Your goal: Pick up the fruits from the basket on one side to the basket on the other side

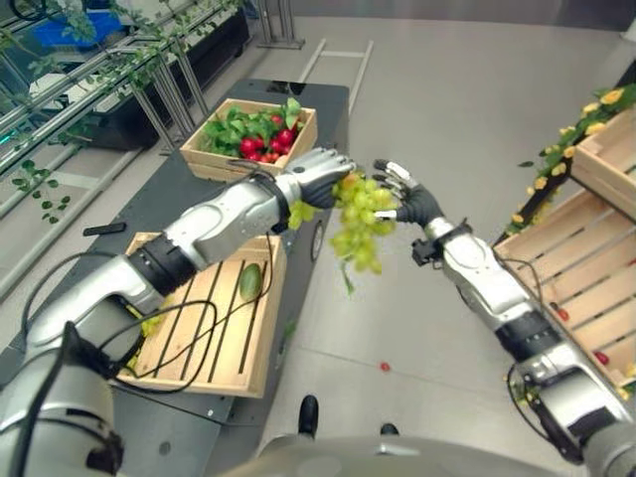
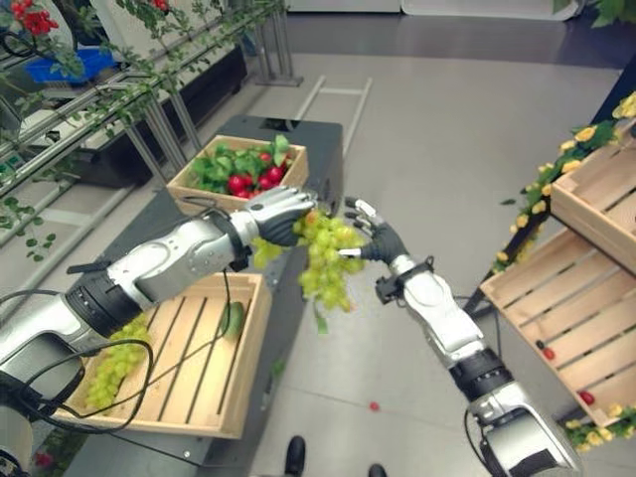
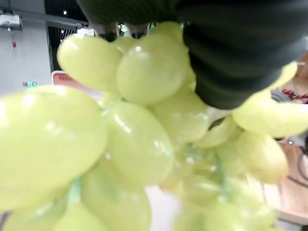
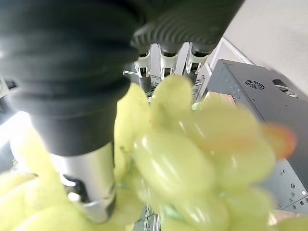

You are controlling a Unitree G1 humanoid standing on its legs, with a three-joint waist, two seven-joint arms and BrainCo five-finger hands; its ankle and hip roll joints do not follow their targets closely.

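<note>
A bunch of green grapes (image 1: 360,221) hangs in mid-air over the floor, between the dark table and the crates on the right. My left hand (image 1: 316,175) is shut on its top from the left. My right hand (image 1: 407,201) is open against the bunch's right side, its fingers straight and spread. In the left wrist view the grapes (image 3: 134,144) hang right below the hand. The right wrist view has the grapes (image 4: 192,154) lying by the straight fingers (image 4: 166,60). A second grape bunch (image 2: 114,363) and a green fruit (image 1: 250,281) lie in the slatted wooden crate (image 1: 260,353) on the table.
A wooden crate (image 1: 204,159) of red fruits and green leaves stands at the table's far end. Tilted wooden crates (image 1: 571,253) with a few small red fruits sit on the right. A small red fruit (image 1: 385,367) lies on the floor. Leafy metal racks (image 1: 149,60) stand at far left.
</note>
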